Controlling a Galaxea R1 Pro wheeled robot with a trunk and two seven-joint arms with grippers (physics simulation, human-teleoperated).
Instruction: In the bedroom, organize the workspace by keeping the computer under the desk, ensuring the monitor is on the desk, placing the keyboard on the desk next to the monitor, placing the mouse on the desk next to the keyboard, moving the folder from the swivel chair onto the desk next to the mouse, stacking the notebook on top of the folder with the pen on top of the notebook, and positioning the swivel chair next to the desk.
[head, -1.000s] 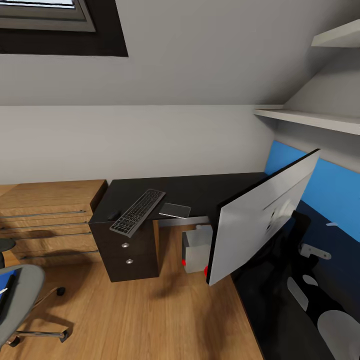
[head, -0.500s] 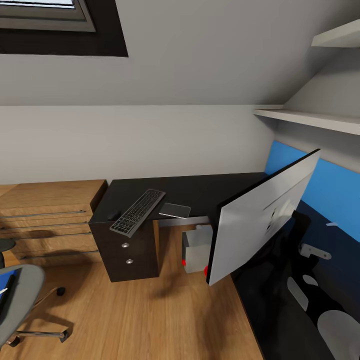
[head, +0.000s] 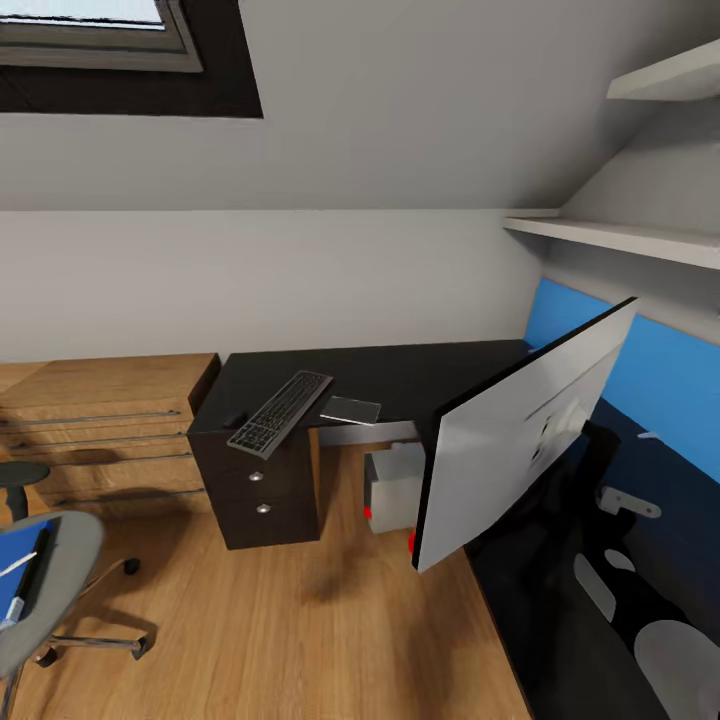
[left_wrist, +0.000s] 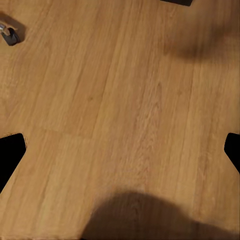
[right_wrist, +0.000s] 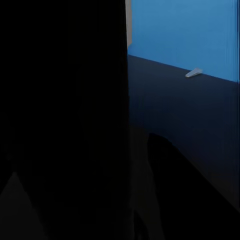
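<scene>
One keyboard (head: 279, 412) and one notebook (head: 351, 410) occupy the desk, one tilted monitor (head: 520, 430) is held up by the right arm; left gripper (left_wrist: 120, 150) fingers spread apart, right gripper's state indiscernible.

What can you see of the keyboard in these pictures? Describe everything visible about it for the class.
In the head view the keyboard is a slim, long slab with a silver-grey frame and rows of black keys. It lies flat on the black desk, above the drawer unit, set at a slant to the desk's front edge, its near end at that edge. A small black mouse sits beside it. No gripper touches it.

keyboard (head: 278, 412) on desk (head: 400, 372), notebook (head: 351, 409) just right | computer (head: 393, 490) under desk | monitor (head: 520, 430) right
</scene>
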